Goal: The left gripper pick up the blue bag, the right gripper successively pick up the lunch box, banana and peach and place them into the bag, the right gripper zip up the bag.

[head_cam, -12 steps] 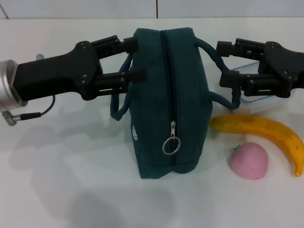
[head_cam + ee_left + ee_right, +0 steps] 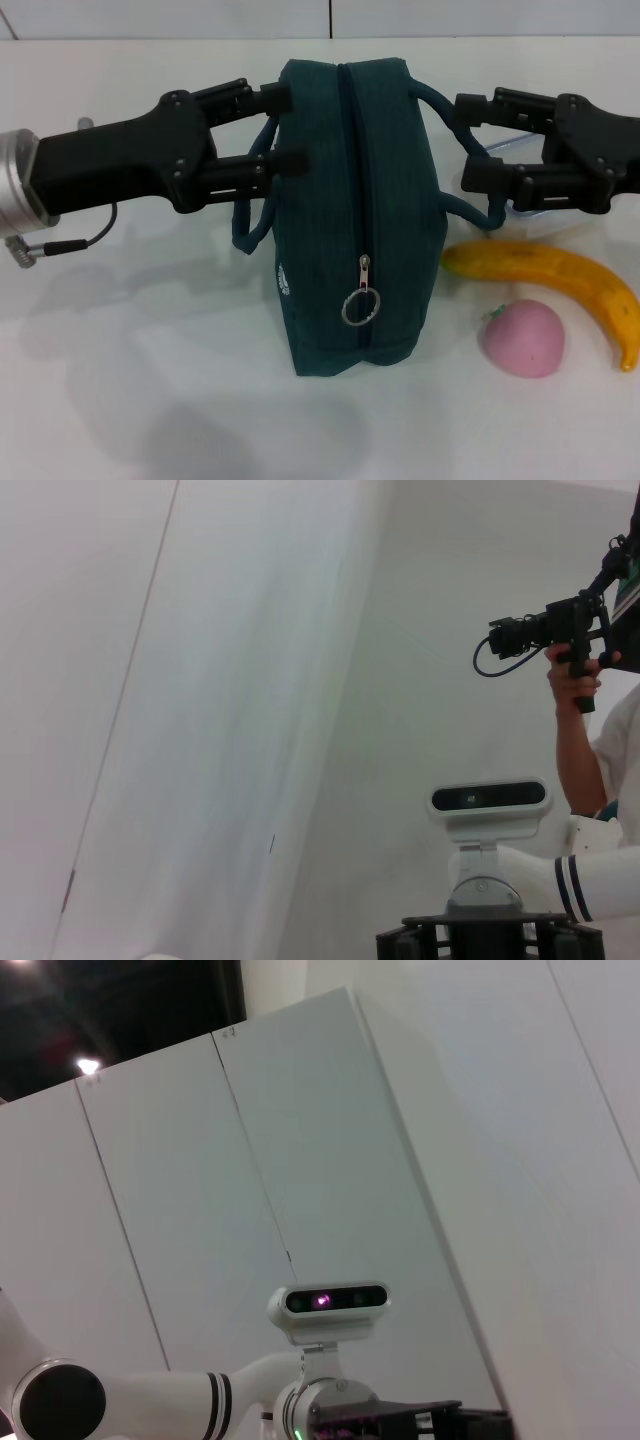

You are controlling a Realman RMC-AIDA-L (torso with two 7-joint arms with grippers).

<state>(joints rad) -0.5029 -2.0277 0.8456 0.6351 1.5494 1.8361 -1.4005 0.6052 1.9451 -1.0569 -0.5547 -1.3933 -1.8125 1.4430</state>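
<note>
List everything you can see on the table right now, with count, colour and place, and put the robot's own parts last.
blue bag: one, dark teal-blue, centre of the table, zipper shut with the ring pull toward the robot, a loop handle on each side.
banana: one, yellow-orange, right of the bag, lying flat.
peach: one, pink, right of the bag, nearer the robot than the banana.
lunch box: one, clear plastic, right of the bag, mostly hidden behind the right claw.
table: one, white, under everything.
left claw: one, black, fingers open above the bag's left handle.
right claw: one, black, fingers open above the bag's right handle.
</note>
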